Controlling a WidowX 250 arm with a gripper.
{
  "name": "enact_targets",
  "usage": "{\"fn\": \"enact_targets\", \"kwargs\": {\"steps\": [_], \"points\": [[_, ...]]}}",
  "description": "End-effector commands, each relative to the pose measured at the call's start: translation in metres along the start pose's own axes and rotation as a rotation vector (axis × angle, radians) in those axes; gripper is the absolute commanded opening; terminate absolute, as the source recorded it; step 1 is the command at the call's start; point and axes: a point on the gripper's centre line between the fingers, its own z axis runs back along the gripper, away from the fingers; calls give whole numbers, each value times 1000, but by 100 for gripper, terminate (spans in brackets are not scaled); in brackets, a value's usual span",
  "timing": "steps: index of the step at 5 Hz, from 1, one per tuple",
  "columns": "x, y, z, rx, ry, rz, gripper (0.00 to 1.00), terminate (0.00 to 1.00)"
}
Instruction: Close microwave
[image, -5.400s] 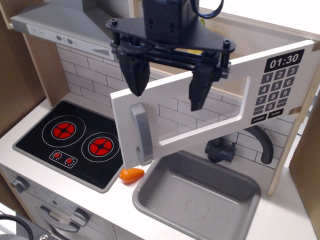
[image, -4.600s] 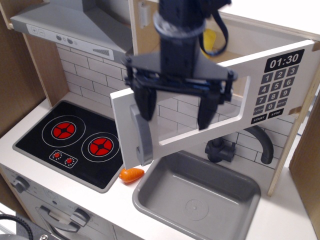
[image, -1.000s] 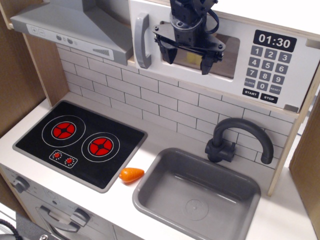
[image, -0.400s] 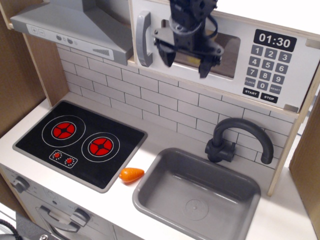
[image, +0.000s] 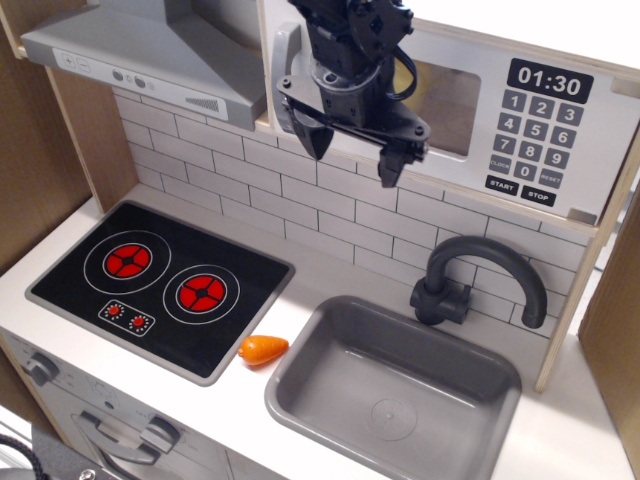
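Your gripper (image: 352, 160) hangs in front of the microwave (image: 450, 100), its two black, tapered fingers (image: 312, 140) spread wide apart and holding nothing. The microwave sits up at the far right of the toy kitchen, its flat white door lying flush with the wooden frame. You can see the grey bar handle (image: 283, 80) standing upright at the door's left edge, partly behind the arm, and the rectangular window just right of it. A black clock panel (image: 549, 81) reads 01:30 above a block of grey square keys (image: 527, 133). To the left, a smooth grey extractor hood (image: 140, 50) slopes over a glossy black hob (image: 160, 283) with two red rings. Near you lie a matt grey rectangular sink (image: 400, 395), a curved dark tap (image: 470, 280) and a small orange carrot-shaped piece (image: 263, 349).
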Motion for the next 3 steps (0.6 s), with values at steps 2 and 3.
{"fn": "enact_targets", "kwargs": {"steps": [2, 3], "points": [[-14, -8, 42, -34, 88, 48, 100, 0], [-14, -8, 42, -34, 88, 48, 100, 100]]}}
